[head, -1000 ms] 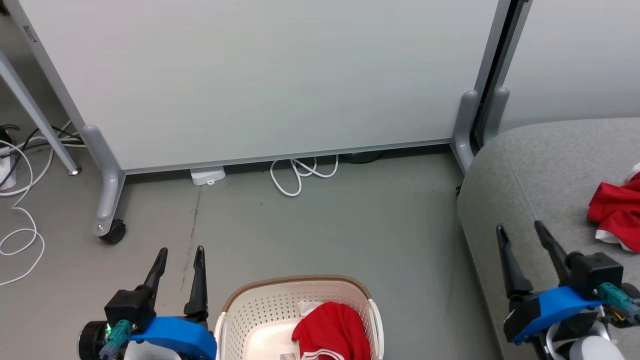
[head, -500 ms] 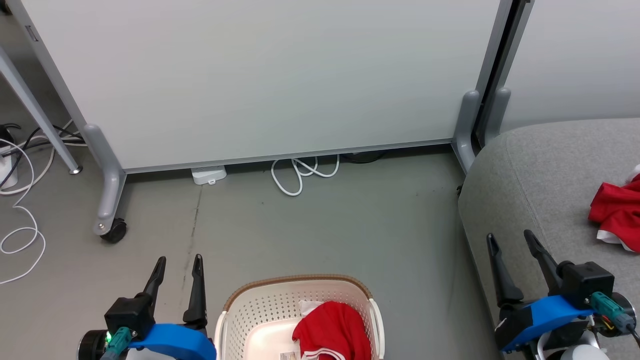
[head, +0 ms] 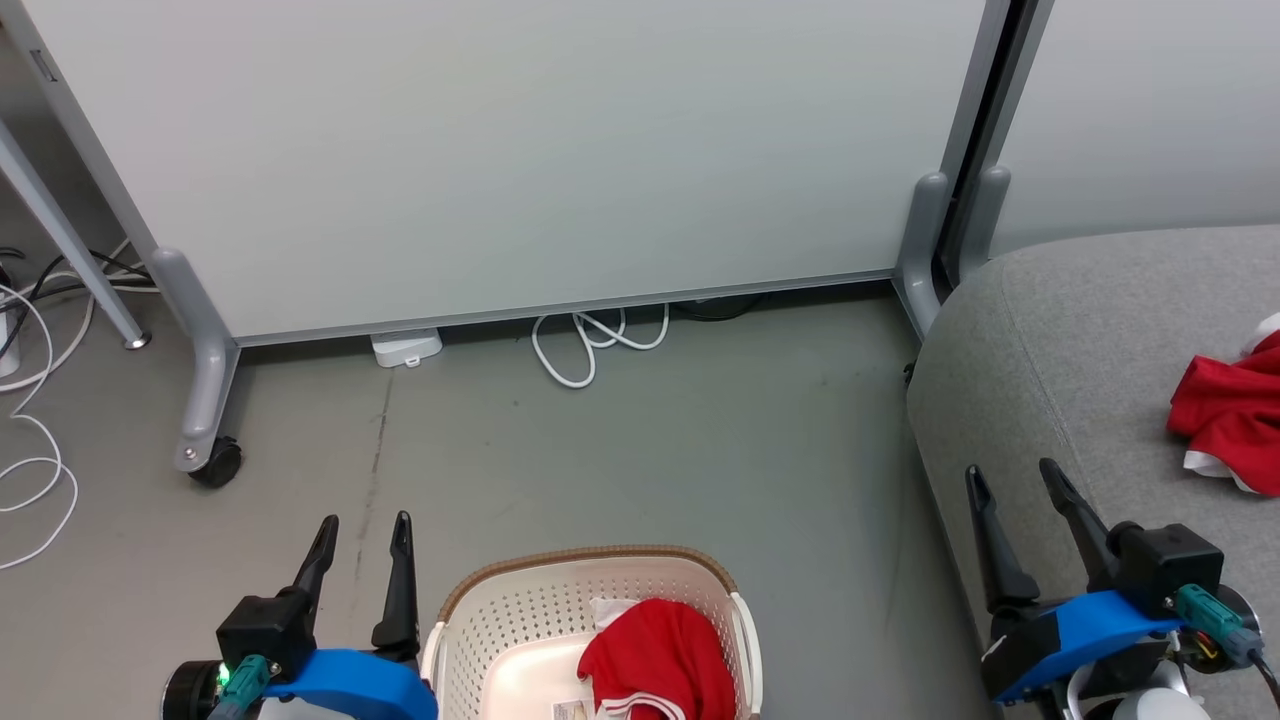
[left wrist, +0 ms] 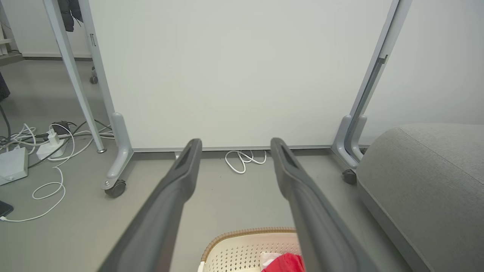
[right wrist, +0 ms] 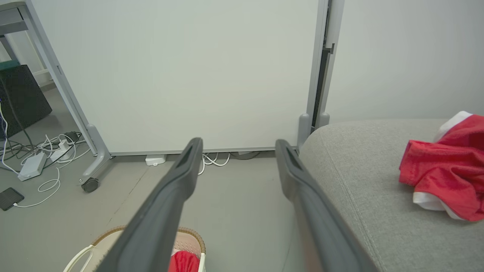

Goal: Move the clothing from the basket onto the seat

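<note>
Since a red garment is sitting in the bottom-centre basket, left pincer and right pincer are hanging spread and empty, prob lining up a grab.

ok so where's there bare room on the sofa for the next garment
The sofa is bare from its rounded left edge across to the red garment lying on it at the right; that grey stretch beyond the open right hand is free. The floor between basket and sofa is bare too. Crowded: the cables left of the partition's wheeled foot.
</note>
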`<state>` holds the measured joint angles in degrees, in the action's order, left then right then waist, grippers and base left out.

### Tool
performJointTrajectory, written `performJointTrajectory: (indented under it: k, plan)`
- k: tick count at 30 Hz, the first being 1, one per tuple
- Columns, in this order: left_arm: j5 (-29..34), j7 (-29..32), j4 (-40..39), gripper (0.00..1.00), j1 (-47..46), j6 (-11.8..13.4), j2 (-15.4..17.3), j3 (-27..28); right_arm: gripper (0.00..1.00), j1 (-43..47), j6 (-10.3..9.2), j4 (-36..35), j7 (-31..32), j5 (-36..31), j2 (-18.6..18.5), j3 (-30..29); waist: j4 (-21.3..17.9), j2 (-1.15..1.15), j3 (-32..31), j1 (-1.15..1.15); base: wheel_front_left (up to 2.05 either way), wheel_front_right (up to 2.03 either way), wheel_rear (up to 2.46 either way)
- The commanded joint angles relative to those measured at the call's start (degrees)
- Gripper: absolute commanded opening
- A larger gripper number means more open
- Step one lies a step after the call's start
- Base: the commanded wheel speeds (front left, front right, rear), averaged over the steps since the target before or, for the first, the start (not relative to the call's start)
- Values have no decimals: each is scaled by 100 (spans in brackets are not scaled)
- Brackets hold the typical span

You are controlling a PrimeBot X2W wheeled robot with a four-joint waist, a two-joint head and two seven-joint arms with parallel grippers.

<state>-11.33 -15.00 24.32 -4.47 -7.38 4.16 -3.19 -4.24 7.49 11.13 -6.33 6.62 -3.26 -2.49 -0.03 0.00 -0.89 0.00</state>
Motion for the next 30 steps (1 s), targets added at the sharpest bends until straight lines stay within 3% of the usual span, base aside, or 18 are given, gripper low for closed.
performJointTrajectory:
  k: [1, 11, 30]
  plan:
    - [37, -27, 6, 100, -16, -14, -4, -15, 100, -35, 1, -1, -32, 17, 21, 10, -14, 0, 11, 0, 0, 0, 0]
    - [-3, -28, 113, 100, -109, -18, 0, -206, 100, -216, 1, -126, -29, 17, 27, 138, -202, 0, 382, 0, 0, 0, 0]
    - [-306, -27, 1425, 100, -1985, -17, 281, -1354, 100, -1584, 1, -334, -351, 196, 43, 624, -1117, 0, 3150, 0, 0, 0, 0]
